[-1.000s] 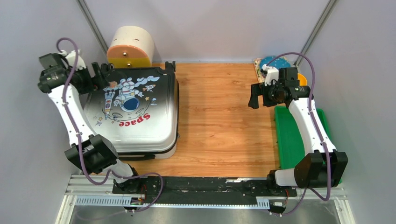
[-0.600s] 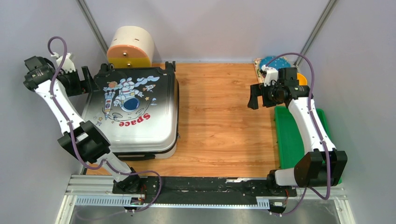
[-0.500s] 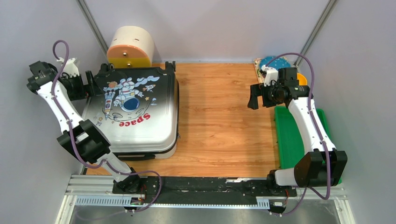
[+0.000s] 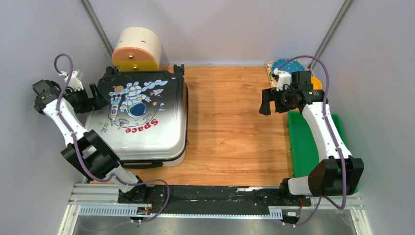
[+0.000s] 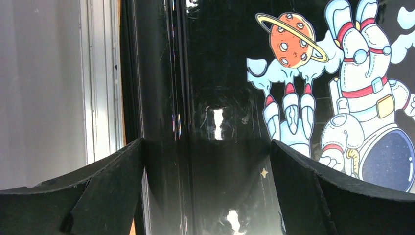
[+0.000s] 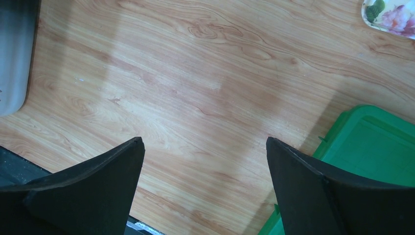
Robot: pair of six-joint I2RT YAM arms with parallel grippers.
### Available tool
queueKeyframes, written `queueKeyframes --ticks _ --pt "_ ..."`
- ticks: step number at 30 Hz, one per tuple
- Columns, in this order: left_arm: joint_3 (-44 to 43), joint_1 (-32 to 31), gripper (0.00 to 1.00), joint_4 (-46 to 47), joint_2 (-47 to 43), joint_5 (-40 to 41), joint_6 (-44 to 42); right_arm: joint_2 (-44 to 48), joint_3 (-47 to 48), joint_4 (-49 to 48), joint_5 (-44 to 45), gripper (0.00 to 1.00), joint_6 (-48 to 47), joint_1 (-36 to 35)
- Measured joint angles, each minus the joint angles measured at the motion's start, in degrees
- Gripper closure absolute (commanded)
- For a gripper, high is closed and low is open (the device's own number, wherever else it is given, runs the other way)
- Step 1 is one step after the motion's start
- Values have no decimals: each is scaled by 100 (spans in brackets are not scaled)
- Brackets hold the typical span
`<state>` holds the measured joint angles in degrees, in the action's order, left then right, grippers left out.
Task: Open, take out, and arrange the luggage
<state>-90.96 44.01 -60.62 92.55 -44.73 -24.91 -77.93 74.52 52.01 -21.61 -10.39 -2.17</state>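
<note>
Spread wide on the left gripper (image 5: 206,147), nothing clamped between the black fingers (image 5: 98,186); poised over the glossy black side edge of the suitcase (image 4: 139,117), at about 9 o'clock of its shell, touching or not impossible to tell. Spread just as wide on the right gripper (image 6: 204,142), empty, hanging over bare table (image 4: 230,122) toward 3 o'clock, well apart from the suitcase. Lying flat and shut at 9 o'clock of the table, wheels (image 4: 177,68) toward 12, picture side up. Judged as barely begun: of 3 steps, 0 done, with no lid lifted, nothing taken out, nothing arranged. Probably pushing the suitcase from its left side toward the middle of the table first. Left to do: opening, emptying, laying out. Hard, smooth shell with rounded corners, shading from black at 12 o'clock to silvery white at 6, shiny enough to throw back lamp glare. Printed with an astronaut, a ringed planet, rockets and a red "Space". Likely slippery under flat pads, so better caught at an edge or ridge. Matte wood-grain tabletop, warm orange-brown. At 3 o'clock a green plastic tray (image 4: 301,137), smooth, with a raised rim. Beyond the suitcase at 12 a round cream box (image 4: 137,49) with orange and yellow fronts. At 1 o'clock the corner of a flowered plate (image 6: 391,14).
</note>
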Motion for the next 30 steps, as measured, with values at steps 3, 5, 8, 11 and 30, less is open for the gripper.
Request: queueKeyframes --ticks 3,5,8,11,30 --pt "450 -87 8 424 -326 2 166 0 -4 4 -9 1 2 0" --pt "841 -243 9 785 -623 26 415 0 -35 4 -50 1 2 0" --pt "1357 -669 10 1237 -1058 153 839 2 -168 0 -146 1 2 0" --pt "1738 -1237 12 1580 -1360 168 1263 26 -415 -13 -264 2 2 0" --pt "2909 -3790 28 3580 -1552 -184 3803 339 -1504 -87 -1526 5 42 0"
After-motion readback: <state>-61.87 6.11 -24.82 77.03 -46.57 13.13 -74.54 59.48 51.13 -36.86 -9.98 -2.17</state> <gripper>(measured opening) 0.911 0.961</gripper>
